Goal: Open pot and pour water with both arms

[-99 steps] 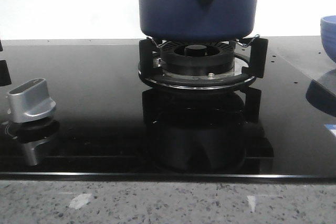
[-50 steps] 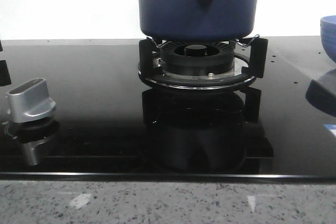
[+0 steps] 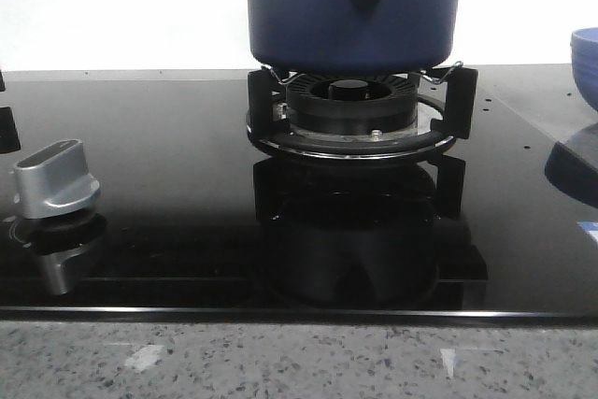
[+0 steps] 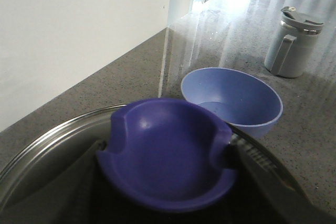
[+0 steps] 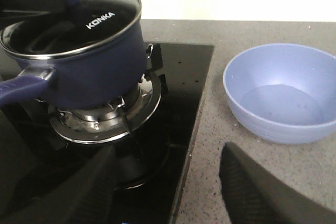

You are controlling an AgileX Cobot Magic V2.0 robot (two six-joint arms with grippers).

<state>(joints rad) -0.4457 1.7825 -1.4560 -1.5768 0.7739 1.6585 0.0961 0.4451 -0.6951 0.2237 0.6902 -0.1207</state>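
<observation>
Front view is showing the pot [image 3: 353,8] sitting on the burner stand [image 3: 352,115] at the middle of the black stove top [image 3: 168,184], with a silver knob [image 3: 56,178] at the near left and the rim of a light blue bowl [image 3: 586,64] at the far right edge.

From the left wrist view, the left pincer [image 4: 168,153] is grasping the purple knob [image 4: 168,150] of the glass lid [image 4: 47,148], one finger pressing on each side of it. The lid appears to be seated on the pot, so the step in hand is probably lifting it off. Doing this well is likely calling for a straight upward pull, keeping the lid level so its metal rim is not dragging the pot across the stand, then carrying it well clear before setting it down.

From the right wrist view, the right pincer [image 5: 168,192] is hanging released, its fingers spread wide and holding nothing. It is waiting over the edge of the stove, apart from the pot and roughly between it and the bowl. The pot's blue side handle [image 5: 21,88] is pointing toward the front of the stove, which should suit a later grasp for pouring.
</observation>
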